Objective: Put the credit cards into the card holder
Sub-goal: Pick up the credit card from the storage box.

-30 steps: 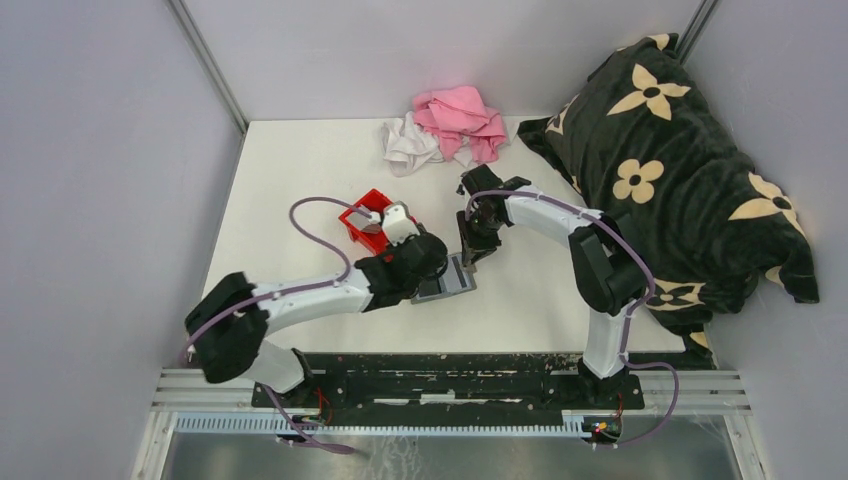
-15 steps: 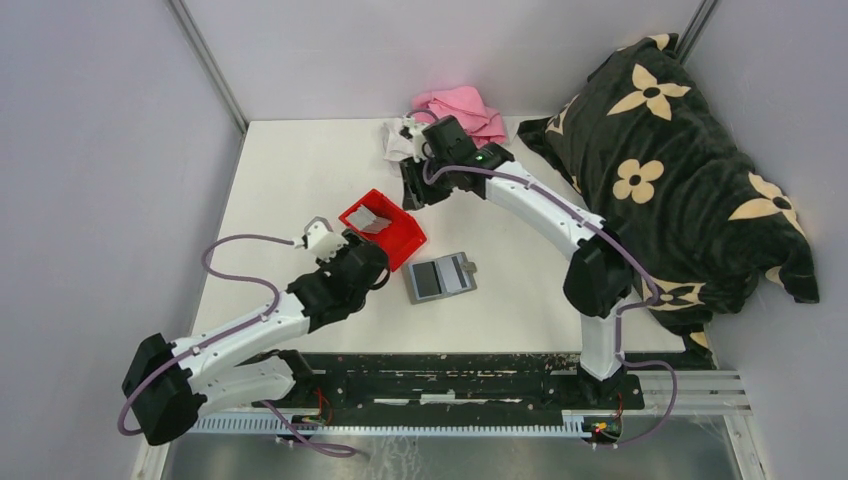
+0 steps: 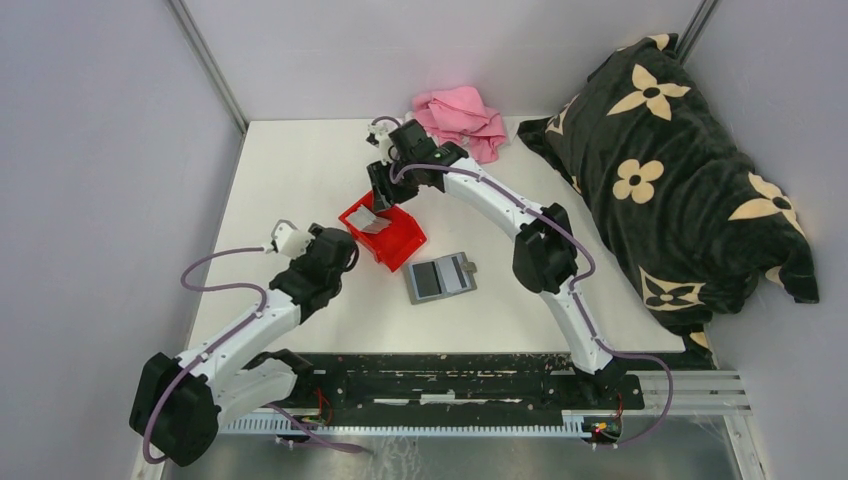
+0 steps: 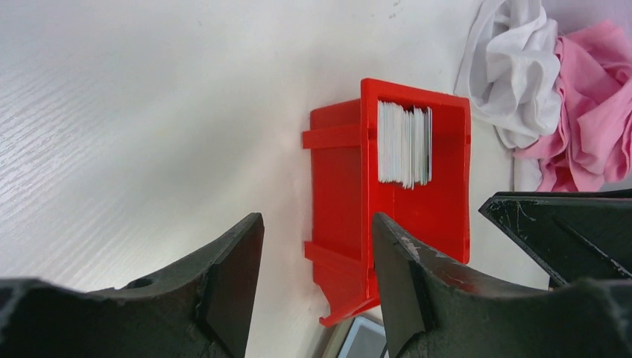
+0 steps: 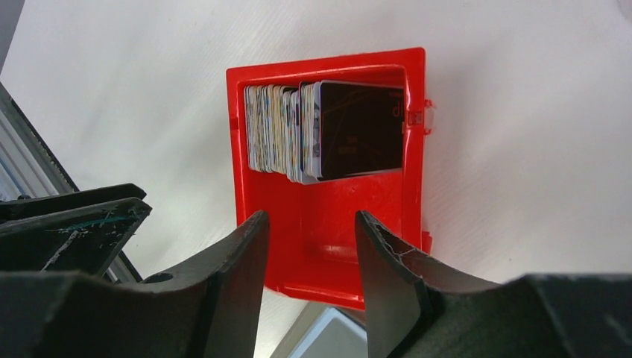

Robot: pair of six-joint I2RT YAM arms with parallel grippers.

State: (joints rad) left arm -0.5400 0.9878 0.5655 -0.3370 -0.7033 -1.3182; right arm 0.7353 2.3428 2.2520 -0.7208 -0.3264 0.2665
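Judging progress, we put this early: the credit cards stand on edge as a packed stack inside the red bin, against one end wall, none lifted out. The card holder lies opened flat on the tabletop, just beside the bin's near corner and apart from both claws. A darker patch shows on its left half; we cannot tell whether that is a card already slotted or only a pocket. The right claw hangs over the bin, fingers spread, nothing between them, aimed down at the stack. The left claw sits at the bin's left side, also spread and empty, with the bin wall showing in its gap. So no card is gripped. Left to do, as we read it: pinch a card off the stack, carry it to the holder, slide it into a slot, repeat for the rest. The pink cloth, white cloth and flowered blanket lie well apart, not involved.
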